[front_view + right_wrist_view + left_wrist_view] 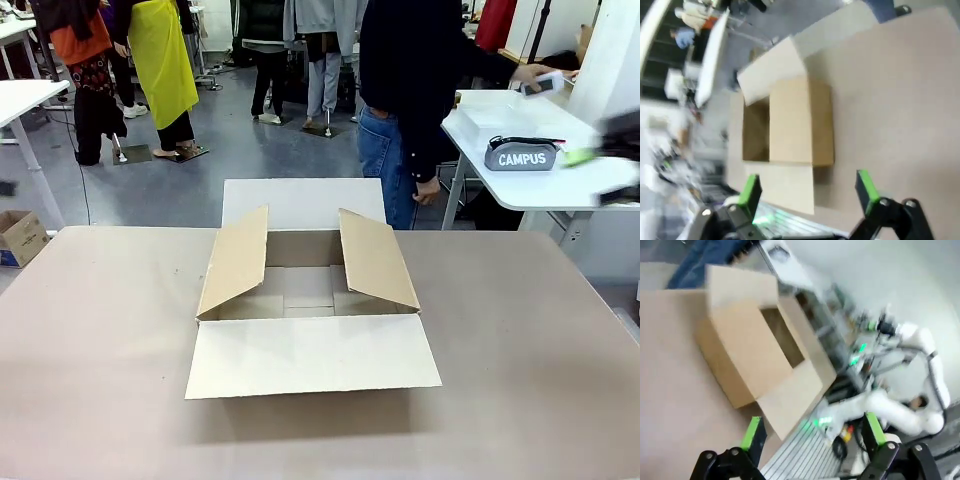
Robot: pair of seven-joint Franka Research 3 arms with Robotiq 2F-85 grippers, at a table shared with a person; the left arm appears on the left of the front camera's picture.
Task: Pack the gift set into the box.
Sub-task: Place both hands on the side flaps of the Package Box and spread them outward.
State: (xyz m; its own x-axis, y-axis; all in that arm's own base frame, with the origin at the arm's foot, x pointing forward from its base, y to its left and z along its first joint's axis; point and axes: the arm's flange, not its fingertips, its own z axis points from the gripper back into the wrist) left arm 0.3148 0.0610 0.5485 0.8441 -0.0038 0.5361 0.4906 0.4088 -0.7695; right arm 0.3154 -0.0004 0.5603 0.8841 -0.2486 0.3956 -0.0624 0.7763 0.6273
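The box (310,300) is set open mid-bench (90,340), flaps spread, with only its bare cardboard floor seen inside. The left tool (812,429) and right tool (807,186) are held wide open, gripping nothing, the box lying well beyond their fingers. The grey CAMPUS pouch (521,155) is seen on a white side bench (560,185), apart from the box.

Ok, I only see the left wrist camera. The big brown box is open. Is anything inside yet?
Observer: No, in the front view the box has a bare bottom.
Operator: Where's the gift stuff?
Observer: The grey CAMPUS pouch sits on a white side table, off to the robot's right.
Operator: Is the other hand open?
Observer: Yes, the right hand is open, holding nothing.
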